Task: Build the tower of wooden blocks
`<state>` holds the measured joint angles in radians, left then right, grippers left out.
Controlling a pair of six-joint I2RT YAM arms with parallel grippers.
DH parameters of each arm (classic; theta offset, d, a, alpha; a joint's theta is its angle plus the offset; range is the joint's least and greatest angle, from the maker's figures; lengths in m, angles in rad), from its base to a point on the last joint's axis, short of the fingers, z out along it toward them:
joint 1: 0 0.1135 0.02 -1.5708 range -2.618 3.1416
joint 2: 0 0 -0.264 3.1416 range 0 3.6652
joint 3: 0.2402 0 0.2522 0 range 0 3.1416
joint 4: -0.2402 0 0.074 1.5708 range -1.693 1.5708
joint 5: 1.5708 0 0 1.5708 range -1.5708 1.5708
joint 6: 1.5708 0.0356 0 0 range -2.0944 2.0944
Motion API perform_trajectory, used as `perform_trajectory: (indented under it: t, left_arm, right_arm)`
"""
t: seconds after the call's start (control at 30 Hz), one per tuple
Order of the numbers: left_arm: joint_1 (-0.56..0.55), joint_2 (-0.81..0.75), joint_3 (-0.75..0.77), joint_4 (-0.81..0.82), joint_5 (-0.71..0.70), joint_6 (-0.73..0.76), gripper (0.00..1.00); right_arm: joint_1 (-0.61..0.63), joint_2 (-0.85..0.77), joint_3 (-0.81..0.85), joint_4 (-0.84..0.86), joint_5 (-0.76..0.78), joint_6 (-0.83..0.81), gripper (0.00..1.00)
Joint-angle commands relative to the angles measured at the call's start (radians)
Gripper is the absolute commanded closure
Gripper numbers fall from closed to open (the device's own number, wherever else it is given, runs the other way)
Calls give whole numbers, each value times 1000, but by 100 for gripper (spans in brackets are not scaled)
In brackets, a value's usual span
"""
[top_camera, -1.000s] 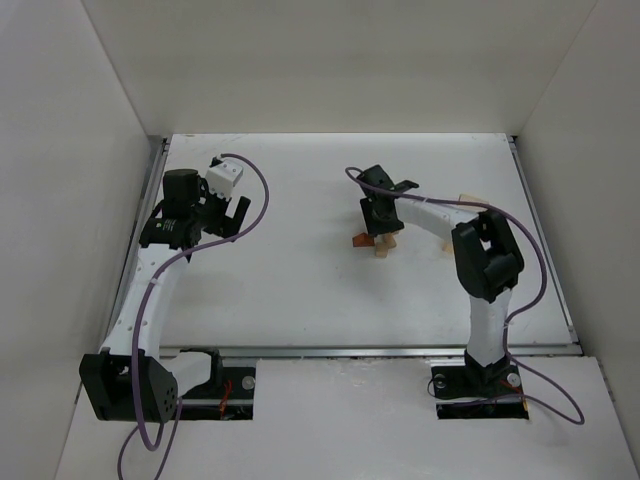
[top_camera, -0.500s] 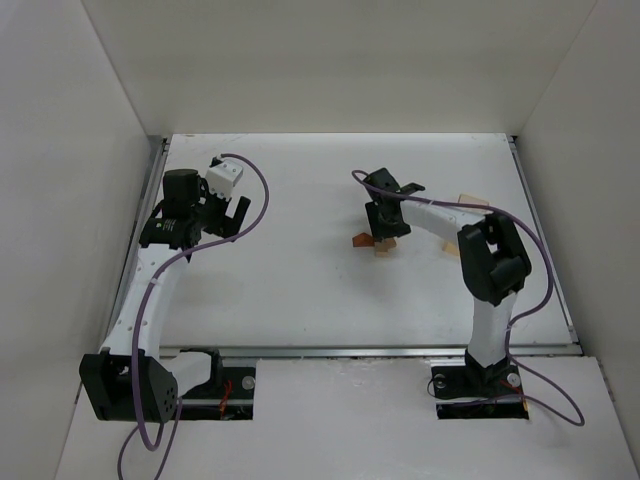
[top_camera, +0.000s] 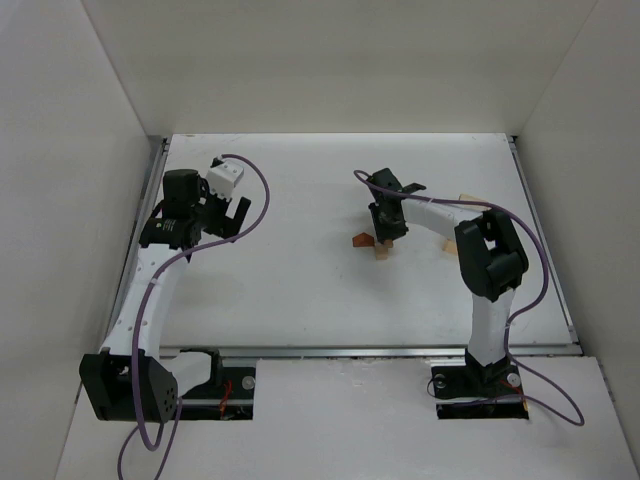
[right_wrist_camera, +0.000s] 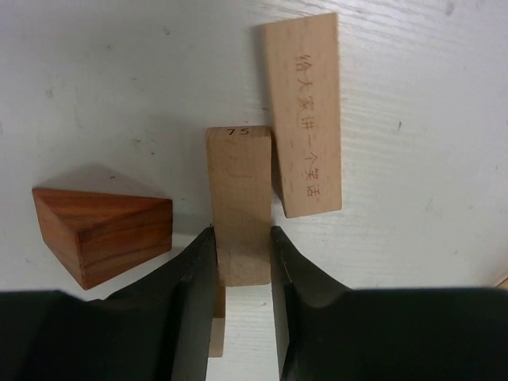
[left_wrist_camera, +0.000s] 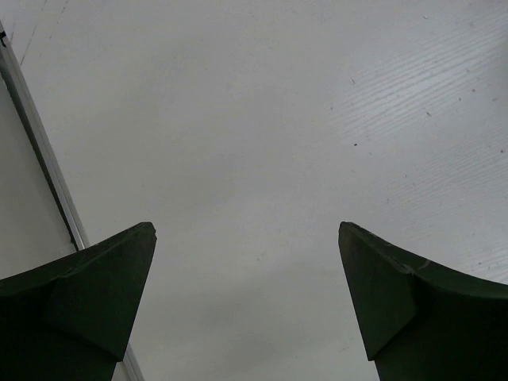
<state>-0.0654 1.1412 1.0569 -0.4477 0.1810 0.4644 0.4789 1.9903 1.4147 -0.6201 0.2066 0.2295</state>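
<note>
R: right gripper (right_wrist_camera: 240,238) clamped on near end of tan post (right_wrist_camera: 238,175) | post long axis in line with fingers | inscribed plank (right_wrist_camera: 305,111) just beside post, right | roof block (right_wrist_camera: 103,222) left of post, apart, right arm nearer | L: left gripper (left_wrist_camera: 246,238) wide open, holding nothing, well away

The right pincer (right_wrist_camera: 240,238) has its jaws against both sides of the slim tan post (right_wrist_camera: 238,182). A lettered tan plank (right_wrist_camera: 305,111) touches the post's right side, crowding that jaw. The reddish-brown roof block (right_wrist_camera: 103,222) lies left, with a narrow strip of tabletop (right_wrist_camera: 119,79) between. The left pincer (left_wrist_camera: 246,238) hangs over open tabletop beside the edge rail (left_wrist_camera: 48,167).
</note>
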Motion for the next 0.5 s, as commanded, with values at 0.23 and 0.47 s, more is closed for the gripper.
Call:
perform_trajectory:
  t: [0.23, 0.47]
  left_arm:
    - [-4, -44, 89, -32, 274, 236, 0]
    - [-4, -32, 120, -69, 665, 358, 0]
  right_arm:
    - [-22, -76, 36, 98, -47, -67, 100]
    - [-22, -362, -157, 455, -276, -171, 100]
